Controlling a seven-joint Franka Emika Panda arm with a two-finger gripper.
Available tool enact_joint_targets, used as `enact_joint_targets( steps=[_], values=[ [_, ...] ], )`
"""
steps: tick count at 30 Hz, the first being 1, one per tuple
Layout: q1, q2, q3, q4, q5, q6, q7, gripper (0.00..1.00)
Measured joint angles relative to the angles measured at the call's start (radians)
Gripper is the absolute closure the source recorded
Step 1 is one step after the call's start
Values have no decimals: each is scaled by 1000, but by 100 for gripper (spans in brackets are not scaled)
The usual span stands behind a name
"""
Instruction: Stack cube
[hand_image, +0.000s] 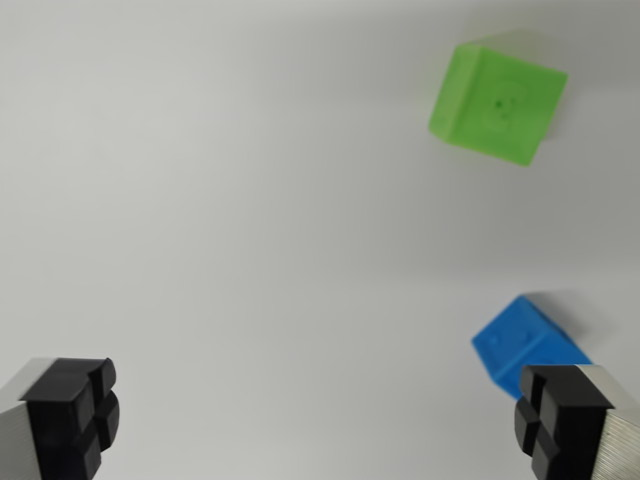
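A green cube (497, 103) lies on the white surface at the upper right of the wrist view. A blue cube (527, 345) sits lower right, just above and partly behind my right fingertip (560, 420). My gripper (315, 420) is open, its two black-padded fingers spread wide at the bottom corners, the left fingertip (72, 415) far from both cubes. Nothing is between the fingers. The blue cube stands off to the right of the gap, not inside it.
A plain white tabletop (220, 200) fills the view. No other objects or edges show.
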Motion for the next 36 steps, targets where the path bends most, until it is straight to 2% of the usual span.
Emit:
enact_joint_targets(
  steps=[18, 24, 36],
  values=[
    [-36, 92, -23, -11, 21, 119, 10, 0],
    [-50, 132, -30, -11, 33, 165, 14, 0],
    [-88, 234, -41, 9, 63, 261, 19, 0]
  ],
)
